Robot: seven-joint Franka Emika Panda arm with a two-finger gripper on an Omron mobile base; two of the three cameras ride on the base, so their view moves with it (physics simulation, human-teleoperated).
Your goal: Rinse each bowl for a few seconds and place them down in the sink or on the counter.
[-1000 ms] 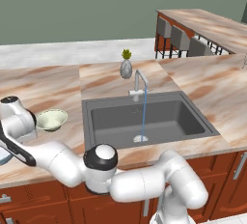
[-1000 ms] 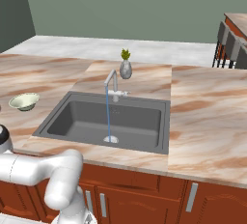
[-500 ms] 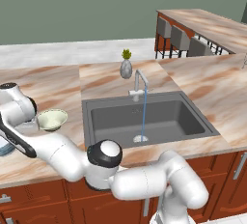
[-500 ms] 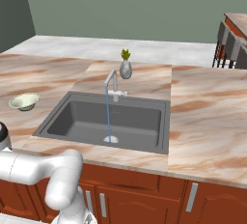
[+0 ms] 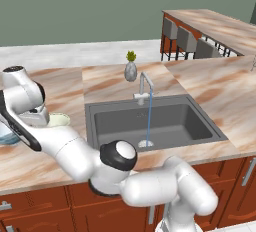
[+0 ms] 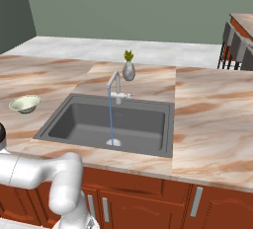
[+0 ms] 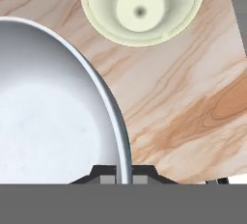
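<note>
Tool (image 7: 124,179) clenched on rim of large pale blue-white round bowl (image 7: 48,112); small cream-green shallow bowl (image 7: 141,8) at 12 o'clock, apparently apart, on marble tabletop (image 7: 183,97).

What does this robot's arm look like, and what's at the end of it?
The arm is a chain of fat, glossy white rounded tubes with dark caps at the joints. No cables show. At its end, the gripper has two small light grey fingertips.
</note>
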